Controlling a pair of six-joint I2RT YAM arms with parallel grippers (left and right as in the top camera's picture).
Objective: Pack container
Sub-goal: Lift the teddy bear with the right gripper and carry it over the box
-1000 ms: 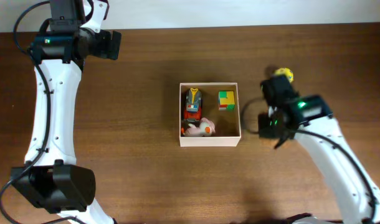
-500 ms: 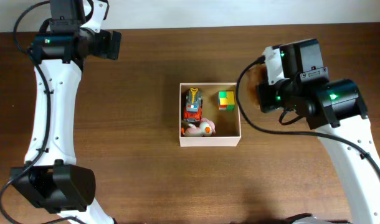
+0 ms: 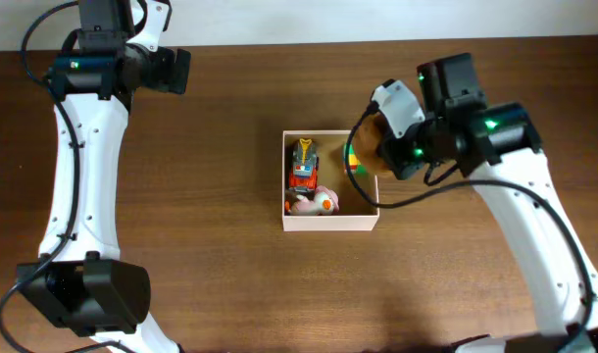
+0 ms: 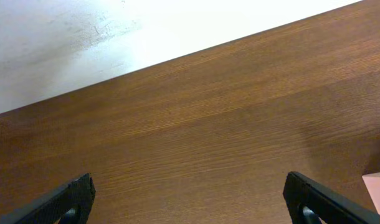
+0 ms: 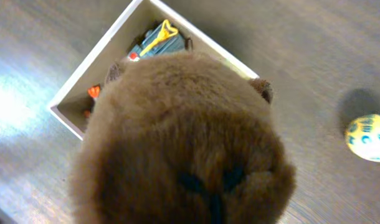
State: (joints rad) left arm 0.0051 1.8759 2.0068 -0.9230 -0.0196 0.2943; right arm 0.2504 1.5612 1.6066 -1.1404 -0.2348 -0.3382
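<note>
A dark wooden table runs up to a pale wall along its far edge. The container sits about mid-table, its tan inside already holding a toy truck on its left side, a pink plush at its near-left corner and a coloured cube by its far-right corner.

The right end effector is clamped narrowly on a brown plush toy. It holds the toy above the container's far-right corner, probably because the free floor space lies along the right side. The fur fills the right wrist view, so the fingers themselves are hidden. That toy looks bulky against the remaining gap, so it may need centring over the right half before release, or it could catch on the wall. A yellow ball lies on the table to the container's right, not yet packed.

The left end effector hangs wide and empty near the far-left corner of the table, well clear of the container, apparently parked out of the working arm's way.
</note>
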